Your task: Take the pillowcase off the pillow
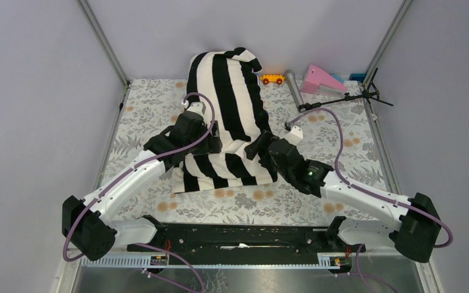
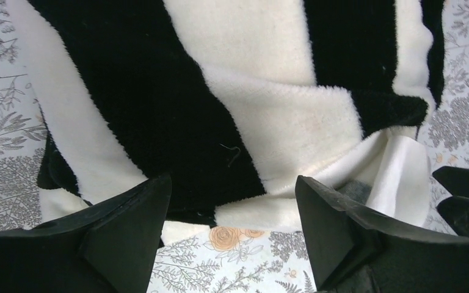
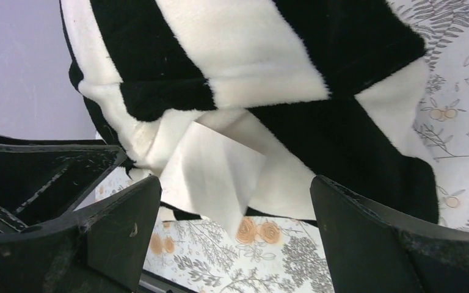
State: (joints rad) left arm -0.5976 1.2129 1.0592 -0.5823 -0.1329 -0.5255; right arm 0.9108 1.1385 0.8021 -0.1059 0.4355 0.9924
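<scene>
Striped pillowcase [image 1: 226, 116] lying lengthwise on the floral counter [image 1: 149, 104], with the pillow [image 3: 214, 177] showing only as a plain white corner at its near end. Left gripper [image 2: 232, 189] wide open, gripping nothing. Right gripper [image 3: 235, 183] also fully open and empty, facing that corner.

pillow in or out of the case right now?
In. The striped pillowcase covers nearly all of it; only a plain cream corner of the pillow pokes out at the near opening.
</scene>
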